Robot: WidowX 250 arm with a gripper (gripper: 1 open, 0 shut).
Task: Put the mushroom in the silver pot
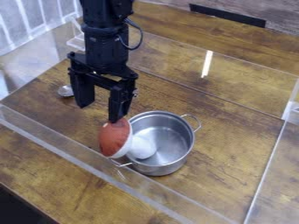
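A: Starting at the lower middle of the frame, the mushroom leans on the near-left rim of the silver pot. Its reddish-brown cap hangs outside the wall and its white stem pokes over the rim into the bowl.

B: So it sits half in and half out, and that perch looks unsteady. A nudge from the left could tip it inside, but a push from the pot's side could roll the cap off onto the wooden table.

A: Just above it, the gripper points downward with its jaws spread wide and nothing between them. The right finger comes down very near the top of the cap; contact cannot be judged.

B: That is the main risk. If the finger lands on the cap instead of straddling it, the round surface may squirt sideways, or the light pot may slide.

A: The clear plastic wall along the lower left stands close by and could crowd the left finger.

B: Farther back, at the left edge, the spoon lies behind the arm, well apart from the pot, and poses little trouble.
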